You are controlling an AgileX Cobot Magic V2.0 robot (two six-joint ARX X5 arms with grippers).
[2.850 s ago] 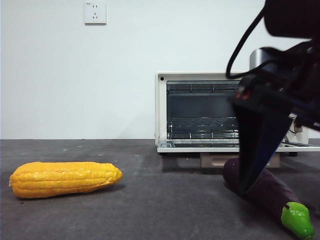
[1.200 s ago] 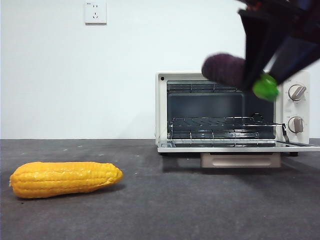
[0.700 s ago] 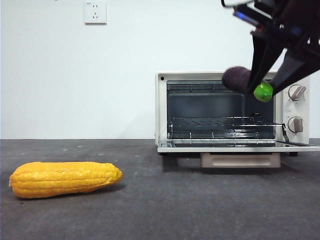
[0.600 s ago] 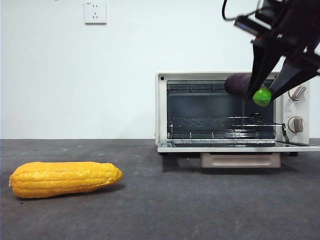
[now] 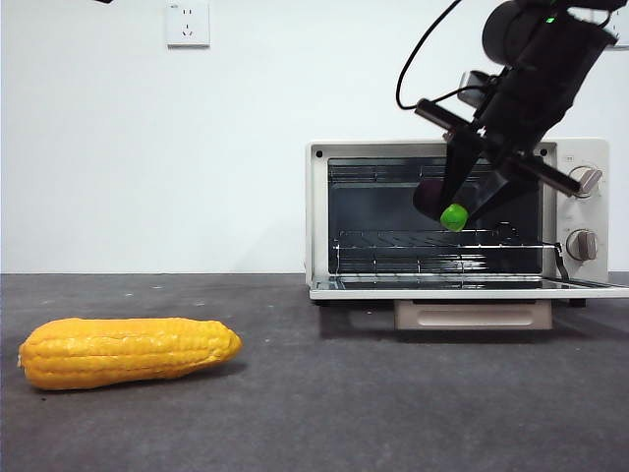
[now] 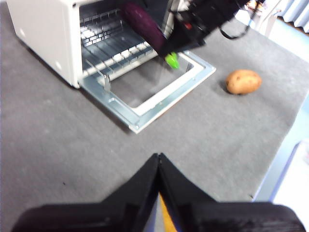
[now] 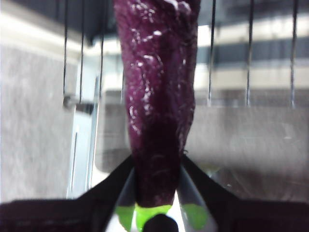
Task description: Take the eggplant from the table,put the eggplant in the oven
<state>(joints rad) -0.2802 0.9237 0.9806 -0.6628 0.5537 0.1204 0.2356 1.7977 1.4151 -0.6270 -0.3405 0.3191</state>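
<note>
Eggplant held at the open oven's mouth.
The right claw (image 5: 460,202) pinches the eggplant (image 7: 157,92) near its green cap, above the wire rack of the oven (image 5: 316,216), seemingly partly inside. The left claw (image 6: 158,166), pressed together, hangs over the worktop (image 5: 324,393); corn (image 5: 128,351) lies left.

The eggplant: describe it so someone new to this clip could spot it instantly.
Find the cream-white oven, door folded down. In its open mouth, above the wire rack, the right gripper clamps the eggplant. It is long and dark purple with a bright green cap, unlike the yellow corn on the table.
</note>
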